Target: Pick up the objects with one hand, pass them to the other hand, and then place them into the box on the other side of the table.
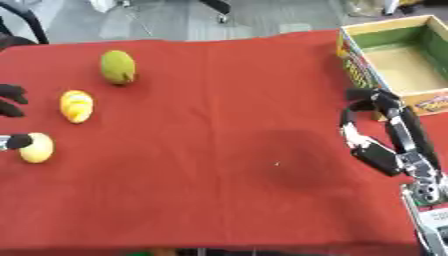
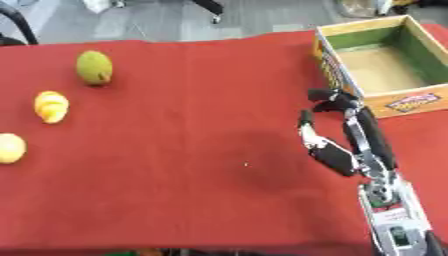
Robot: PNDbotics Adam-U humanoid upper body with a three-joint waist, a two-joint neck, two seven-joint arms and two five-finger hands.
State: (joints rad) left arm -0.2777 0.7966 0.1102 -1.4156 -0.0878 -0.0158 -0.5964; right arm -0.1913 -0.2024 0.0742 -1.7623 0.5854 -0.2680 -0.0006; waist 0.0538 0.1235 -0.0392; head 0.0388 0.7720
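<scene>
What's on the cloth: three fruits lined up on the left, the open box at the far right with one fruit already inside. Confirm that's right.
Not quite: the box is empty, as the right eye view shows. The rest holds: the green fruit, the orange-yellow fruit and the pale yellow fruit lie on the left of the red cloth.

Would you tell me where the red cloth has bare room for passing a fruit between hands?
The widest bare stretch lies mid-cloth, between the three fruits, green, orange-yellow and pale yellow, and the right hand. It is crowded at the left edge, near the left hand, and by the box.
</scene>
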